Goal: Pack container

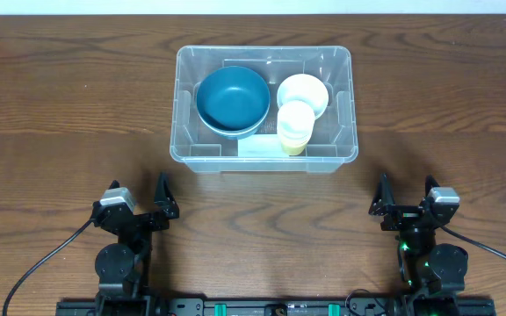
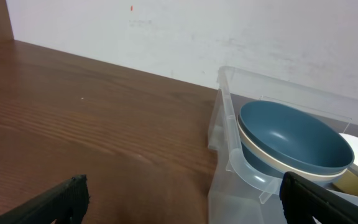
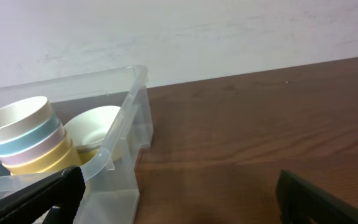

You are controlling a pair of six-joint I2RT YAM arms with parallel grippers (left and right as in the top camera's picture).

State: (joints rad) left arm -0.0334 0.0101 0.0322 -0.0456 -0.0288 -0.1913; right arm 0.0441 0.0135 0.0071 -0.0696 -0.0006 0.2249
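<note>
Overhead, the container (image 1: 183, 105) sits on a dark brown wood-grain table (image 1: 60, 105). Inside it are a blue bowl (image 1: 232, 98), a cream bowl (image 1: 307, 88) and a stack of cups (image 1: 295, 125). On the near side of the container and well apart from it, the left gripper (image 1: 139, 186) and right gripper (image 1: 406, 184) have their jaws spread wide and hold nothing. Beyond the container, the wrist views show a plain white wall (image 2: 229, 31).

A dark wooden table (image 1: 60, 105) meets a plain white wall (image 2: 229, 31).
</note>
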